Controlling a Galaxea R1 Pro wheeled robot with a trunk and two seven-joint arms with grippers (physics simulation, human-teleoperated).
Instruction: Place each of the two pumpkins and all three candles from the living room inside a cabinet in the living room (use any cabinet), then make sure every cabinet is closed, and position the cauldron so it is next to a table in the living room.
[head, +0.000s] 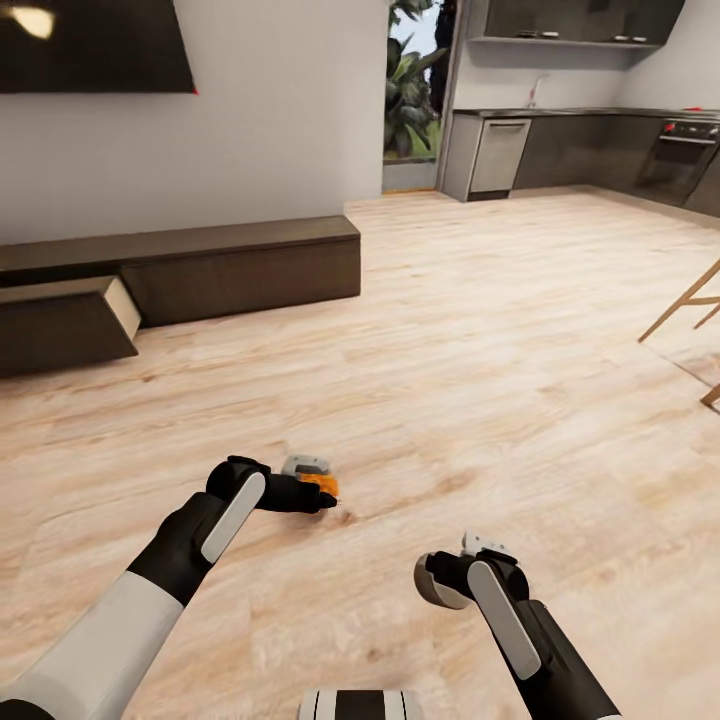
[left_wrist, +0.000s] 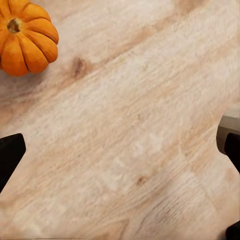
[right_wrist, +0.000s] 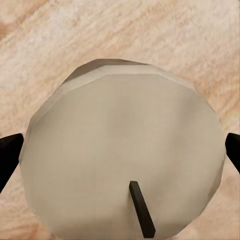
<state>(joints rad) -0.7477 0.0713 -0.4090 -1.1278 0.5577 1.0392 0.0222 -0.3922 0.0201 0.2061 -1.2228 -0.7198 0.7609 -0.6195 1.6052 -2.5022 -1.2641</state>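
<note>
The left gripper (head: 325, 497), jaws apart, is hovering low-centre beside a pumpkin (left_wrist: 26, 36) on the floor (head: 480, 330), presumably for grabbing, while the right gripper (head: 450, 580) is clamping a candle (right_wrist: 125, 150).

Both arms reach forward and down over the floor. The left gripper (head: 325, 497) points down, its dark fingers (left_wrist: 10, 155) spread wide apart with nothing between them. The right gripper (head: 440, 585) sits lower and nearer the trunk, fingers (right_wrist: 9, 150) closed against a candle (right_wrist: 125, 165).
</note>
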